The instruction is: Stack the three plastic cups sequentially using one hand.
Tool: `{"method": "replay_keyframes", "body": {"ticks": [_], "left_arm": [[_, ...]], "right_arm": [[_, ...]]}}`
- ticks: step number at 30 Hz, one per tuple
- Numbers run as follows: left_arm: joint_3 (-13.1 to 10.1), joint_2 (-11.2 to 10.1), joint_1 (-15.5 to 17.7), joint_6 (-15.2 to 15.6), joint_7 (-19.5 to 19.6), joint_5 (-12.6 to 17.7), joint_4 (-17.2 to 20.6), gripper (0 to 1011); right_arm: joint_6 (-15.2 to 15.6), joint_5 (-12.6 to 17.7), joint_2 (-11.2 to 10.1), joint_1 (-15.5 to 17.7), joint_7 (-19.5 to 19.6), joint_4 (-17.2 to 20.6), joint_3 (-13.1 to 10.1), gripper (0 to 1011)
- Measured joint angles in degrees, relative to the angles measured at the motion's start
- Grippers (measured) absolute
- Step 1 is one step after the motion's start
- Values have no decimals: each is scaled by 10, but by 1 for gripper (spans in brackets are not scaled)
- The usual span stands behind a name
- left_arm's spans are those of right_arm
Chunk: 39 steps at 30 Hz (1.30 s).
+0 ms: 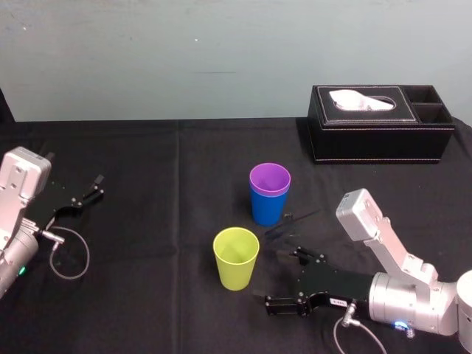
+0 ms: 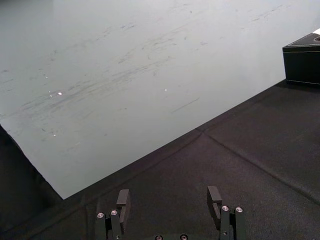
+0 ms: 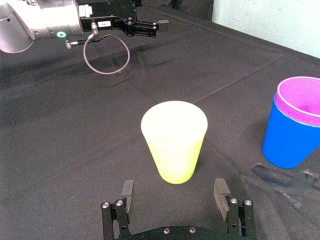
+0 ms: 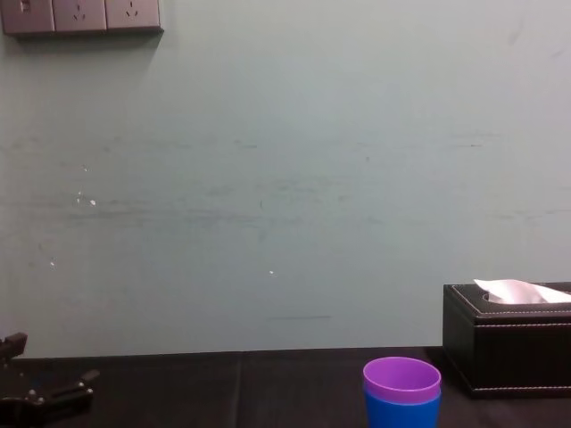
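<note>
The purple cup [image 1: 270, 178] sits nested inside the blue cup [image 1: 266, 208] at the table's middle. The same pair appears in the chest view as purple cup [image 4: 401, 378] and blue cup [image 4: 401, 413]. The yellow-green cup [image 1: 236, 258] stands upright alone, nearer to me and slightly left of the pair. My right gripper [image 1: 286, 280] is low over the cloth just right of this cup, open, with nothing between its fingers. Its wrist view has the yellow-green cup [image 3: 174, 142] straight ahead of the open right gripper [image 3: 174, 195], apart from it. My left gripper [image 1: 94, 187] rests open at the far left.
A black leather tissue box [image 1: 380, 122] stands at the back right, behind the stacked pair. Black cloth [image 1: 147, 162] covers the table, with a wall close behind it. A looped cable [image 1: 70, 254] hangs by the left arm.
</note>
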<state>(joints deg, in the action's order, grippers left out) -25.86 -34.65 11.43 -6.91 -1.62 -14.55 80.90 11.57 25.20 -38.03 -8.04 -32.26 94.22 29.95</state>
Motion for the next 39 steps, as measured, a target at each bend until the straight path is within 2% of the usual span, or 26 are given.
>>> {"method": "replay_keyframes", "body": {"ticks": [39], "left_arm": [[0,0,0,0,0,0,0,1010]], "right_arm": [[17,-18,42,-47,2,-29,23,1004]]}}
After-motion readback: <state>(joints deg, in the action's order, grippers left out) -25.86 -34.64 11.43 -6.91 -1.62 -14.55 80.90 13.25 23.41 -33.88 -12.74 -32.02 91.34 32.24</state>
